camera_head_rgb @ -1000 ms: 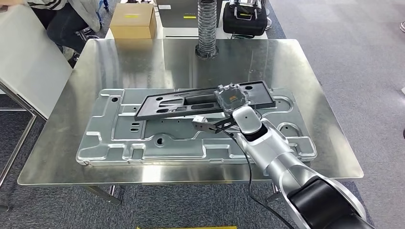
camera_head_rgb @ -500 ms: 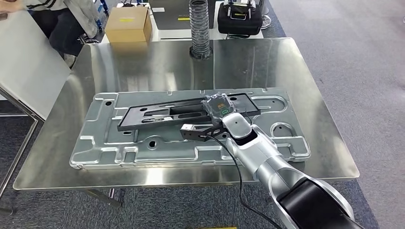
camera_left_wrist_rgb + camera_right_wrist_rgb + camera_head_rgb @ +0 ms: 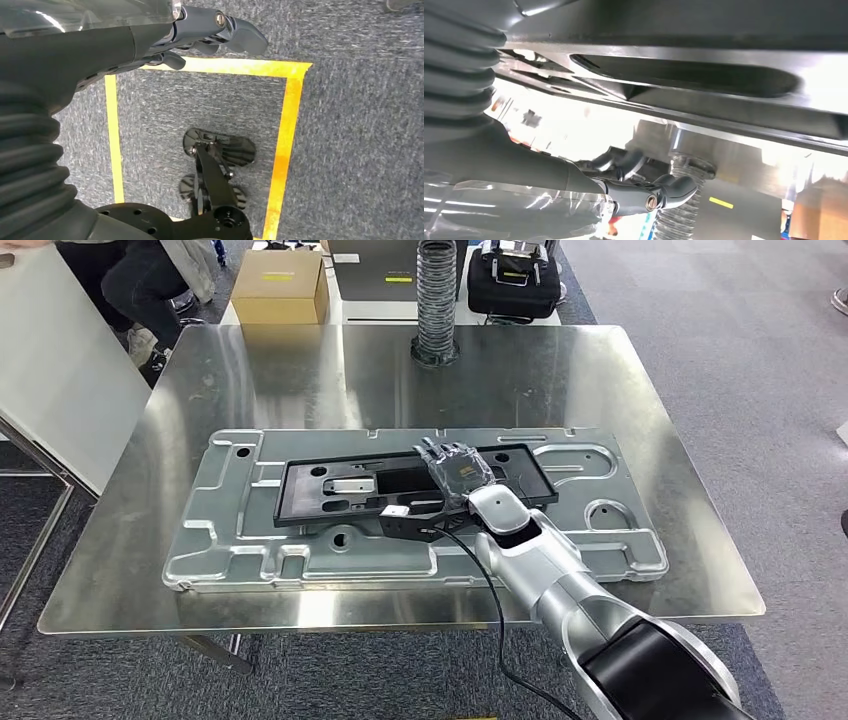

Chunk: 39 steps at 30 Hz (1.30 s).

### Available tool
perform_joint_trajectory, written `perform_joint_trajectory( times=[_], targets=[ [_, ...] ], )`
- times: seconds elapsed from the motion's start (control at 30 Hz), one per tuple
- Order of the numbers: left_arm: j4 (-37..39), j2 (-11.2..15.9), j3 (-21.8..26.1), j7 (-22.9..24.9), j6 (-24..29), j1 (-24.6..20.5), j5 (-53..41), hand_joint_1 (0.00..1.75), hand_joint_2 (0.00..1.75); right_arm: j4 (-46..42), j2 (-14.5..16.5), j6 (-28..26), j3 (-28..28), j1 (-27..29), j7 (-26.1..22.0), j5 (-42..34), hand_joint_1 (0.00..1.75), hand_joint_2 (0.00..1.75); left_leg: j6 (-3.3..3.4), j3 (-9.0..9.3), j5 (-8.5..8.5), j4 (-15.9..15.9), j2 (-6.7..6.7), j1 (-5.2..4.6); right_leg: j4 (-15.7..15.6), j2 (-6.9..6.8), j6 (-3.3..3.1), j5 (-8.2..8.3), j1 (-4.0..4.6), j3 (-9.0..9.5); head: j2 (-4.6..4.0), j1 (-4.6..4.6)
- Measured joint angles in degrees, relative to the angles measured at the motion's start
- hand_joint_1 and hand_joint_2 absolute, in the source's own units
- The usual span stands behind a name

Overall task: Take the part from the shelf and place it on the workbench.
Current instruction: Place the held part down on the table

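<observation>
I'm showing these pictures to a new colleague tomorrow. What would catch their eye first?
Probably the long black part lying on the stamped grey metal panel in the middle of the shiny workbench. The robot's right hand rests on the part's right end. At the workbench's far edge stands a ribbed grey hose, with a cardboard box behind to its left.

Black part (image 3: 400, 483) on silver workbench (image 3: 300, 370); box (image 3: 278, 286) prob. tan.

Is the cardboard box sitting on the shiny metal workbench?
No, the brown cardboard box sits beyond the far edge of the shiny metal workbench, on a separate surface behind it.
</observation>
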Motion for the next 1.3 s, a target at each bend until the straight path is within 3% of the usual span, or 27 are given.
perform_joint_trajectory(
  times=[0.07, 0.1, 0.13, 0.2, 0.27, 0.33, 0.4, 0.47, 0.53, 0.6, 0.63, 0.67, 0.73, 0.8, 0.93, 1.0, 1.07, 1.1, 1.13, 1.17, 1.23, 1.3],
  targets=[
    [0.0, 0.0, 0.3, 0.0, 0.0, 0.0, -0.3, 0.0, 0.0, -0.3, 0.0, 0.2, -0.8, 0.4, -1.7, -2.4, 0.0, 0.0, 0.12, -0.02, -0.02, 0.0, 0.01, -0.11, 7.2, 0.0, 0.16, -2.72, -0.03, -3.37, -0.01, 0.02],
    [0.0, 0.0, 0.4, 0.0, 0.0, 0.0, -0.4, 0.0, 0.0, -0.6, -0.1, 0.2, -1.3, 0.6, -2.5, -3.6, 0.0, 0.0, 0.14, -0.01, -0.02, 0.0, 0.01, -0.17, 8.3, 0.0, 0.08, -2.64, -0.01, -3.93, -0.01, 0.04],
    [0.0, 0.0, 0.6, 0.0, 0.0, 0.0, -0.5, 0.0, 0.0, -1.1, -0.1, 0.2, -1.7, 0.8, -3.2, -4.5, 0.0, 0.0, 0.14, 0.01, -0.02, 0.0, -0.01, -0.23, 7.0, 0.0, -0.11, -1.45, 0.02, -3.3, -0.01, 0.04],
    [0.0, 0.0, 0.7, 0.0, 0.0, 0.0, -0.7, 0.0, 0.0, -2.2, -0.1, 0.0, -2.5, 0.8, -3.9, -5.5, 0.0, 0.0, 0.1, 0.09, -0.01, 0.0, -0.02, -0.34, -1.0, 0.0, -0.87, 2.42, 0.23, 0.59, 0.0, 0.03],
    [0.0, 0.0, 0.9, 0.0, 0.0, -0.1, -0.8, 0.0, 0.0, -3.5, -0.1, -0.7, -3.1, 0.8, -4.8, -6.8, 0.0, 0.0, -0.2, 0.06, 0.03, 0.1, 0.0, -0.53, -7.4, -0.09, -1.48, 4.53, 0.61, 3.67, -0.01, 0.0],
    [0.0, 0.0, 1.2, 0.0, 0.0, -0.1, -0.8, 0.0, 0.0, -6.7, -0.5, -2.4, -4.0, 1.9, -5.8, -9.3, 0.0, 0.0, -0.76, 0.07, 0.13, -0.1, 0.02, -0.6, -8.7, -0.16, -1.76, 4.64, 0.89, 4.19, -0.01, -0.01],
    [0.0, 0.0, 1.7, 0.0, 0.0, 0.0, -0.9, 0.0, 0.0, -11.9, -1.2, -4.3, -5.0, 3.8, -6.4, -12.4, 0.0, 0.0, -1.34, 0.08, -0.14, -0.1, 0.04, -0.61, -9.3, -0.2, -2.17, 4.95, 0.58, 4.46, 0.0, -0.03],
    [0.0, 0.0, 2.2, -0.1, 0.0, 0.1, -0.9, 0.0, 0.0, -17.9, -2.1, -7.3, -6.0, 6.2, -7.3, -16.1, 0.0, 0.0, -1.77, -1.26, -2.51, 3.3, 0.05, -0.61, -10.0, -0.31, -2.62, 5.29, 0.23, 4.82, 0.0, -0.15],
    [0.0, 0.0, 2.8, -0.4, 0.1, 0.2, -0.9, 0.0, 0.0, -25.2, -3.0, -14.2, -7.8, 10.1, -10.4, -22.2, 0.0, 0.0, -2.04, -4.52, -6.44, 10.8, 0.05, -0.52, -10.0, -0.51, -2.88, 5.26, 0.3, 4.9, -0.01, -0.24],
    [0.0, 0.0, 3.6, -0.7, 0.1, 0.4, -0.8, 0.0, 0.0, -33.7, -3.9, -22.0, -10.3, 15.5, -14.3, -29.1, 0.0, 0.0, -2.27, -6.83, -7.99, 16.1, 0.07, -0.45, -10.0, -0.75, -2.91, 5.1, 0.35, 5.01, -0.02, -0.22],
    [0.0, 0.0, 4.0, -0.8, 0.2, 0.7, -0.8, 0.0, 0.0, -37.8, -4.4, -24.6, -11.6, 18.0, -15.8, -31.5, 0.0, 0.0, -2.34, -6.53, -7.13, 15.7, 0.08, -0.39, -10.0, -0.79, -2.86, 4.99, 0.33, 5.12, -0.02, -0.22],
    [0.0, 0.0, 4.3, -0.8, 0.2, 0.9, -0.8, 0.0, 0.0, -41.1, -4.8, -25.7, -12.6, 20.0, -16.6, -32.9, 0.0, 0.0, -2.38, -5.02, -5.28, 12.8, 0.1, -0.29, -9.9, -0.7, -2.75, 4.85, 0.26, 5.26, -0.01, -0.22],
    [0.0, 0.0, 4.8, -1.0, 0.2, 1.0, -0.8, 0.0, 0.0, -46.8, -5.4, -26.5, -14.4, 23.0, -19.0, -35.4, 0.0, 0.0, -2.29, -0.78, -1.94, 4.5, 0.1, -0.19, -9.5, -0.39, -2.31, 4.43, 0.27, 5.43, 0.0, -0.27],
    [0.0, 0.0, 5.2, -1.1, 0.3, 0.8, -0.9, 0.0, 0.0, -52.1, -5.4, -27.0, -16.5, 26.2, -23.7, -40.6, 0.0, 0.0, -1.77, 1.45, -1.18, 0.2, -0.01, -0.28, -9.1, -0.21, -1.71, 4.16, 0.43, 5.39, 0.0, -0.34],
    [0.0, -0.1, 6.2, -1.1, 0.8, 1.0, -1.1, 0.0, 0.0, -62.3, -6.3, -26.4, -20.9, 32.8, -28.6, -54.2, 0.0, 0.0, -0.37, 1.82, -1.23, -0.4, -0.16, -0.28, -8.4, -0.25, -0.53, 3.31, 0.3, 5.28, -0.01, -0.27],
    [0.0, -0.1, 6.6, -1.1, 0.9, 1.0, -1.3, 0.0, 0.0, -66.3, -7.2, -26.0, -22.7, 35.3, -30.3, -58.4, 0.0, 0.0, 0.11, 1.86, -1.05, -0.6, -0.05, -0.17, -3.7, -0.2, 0.07, 0.43, 0.13, 3.18, -0.01, -0.11],
    [0.0, -0.1, 7.1, -1.3, 1.1, 0.9, -1.5, 0.0, 0.0, -70.6, -7.4, -26.6, -25.0, 39.1, -34.4, -60.4, 0.0, 0.0, 0.37, 1.75, -1.07, -0.6, -0.04, -0.2, 3.9, -0.18, 0.42, -3.01, 0.07, -0.45, -0.01, 0.03],
    [0.0, -0.1, 7.4, -1.4, 1.1, 0.9, -1.6, 0.0, 0.0, -72.9, -7.0, -27.0, -26.4, 41.2, -36.8, -60.7, 0.0, 0.0, 0.44, 1.76, -1.12, -0.5, -0.08, -0.21, 6.3, -0.18, 0.46, -3.56, 0.04, -1.59, -0.01, 0.05],
    [0.0, -0.1, 7.6, -1.5, 1.2, 0.9, -1.7, 0.0, 0.0, -75.2, -6.3, -27.3, -27.8, 43.0, -38.7, -60.4, 0.0, 0.0, 0.46, 1.79, -1.18, -0.5, -0.12, -0.22, 6.7, -0.18, 0.4, -3.04, 0.04, -1.79, -0.01, 0.09],
    [0.0, -0.1, 7.8, -1.6, 1.2, 0.9, -1.7, 0.0, 0.0, -77.1, -5.6, -27.4, -29.1, 44.2, -39.8, -59.9, 0.0, 0.0, 0.43, 1.85, -1.25, -0.4, -0.13, -0.24, 4.6, -0.18, 0.26, -1.51, 0.05, -0.88, -0.01, 0.09],
    [0.0, -0.1, 8.1, -1.6, 1.3, 0.8, -1.8, 0.0, 0.0, -80.5, -4.4, -27.5, -31.2, 45.6, -40.4, -59.2, 0.0, 0.0, 0.22, 2.02, -1.4, -0.3, -0.09, -0.32, -3.3, -0.18, -0.24, 2.11, 0.13, 2.93, -0.01, 0.08],
    [0.0, -0.2, 8.4, -1.7, 1.3, 0.6, -1.9, 0.0, 0.0, -83.1, -3.4, -27.5, -32.4, 47.0, -40.5, -58.8, 0.0, 0.0, -0.21, 2.07, -1.36, -0.3, -0.11, -0.47, -8.4, -0.17, -0.75, 3.91, 0.42, 5.32, -0.01, 0.06]
  ],
)
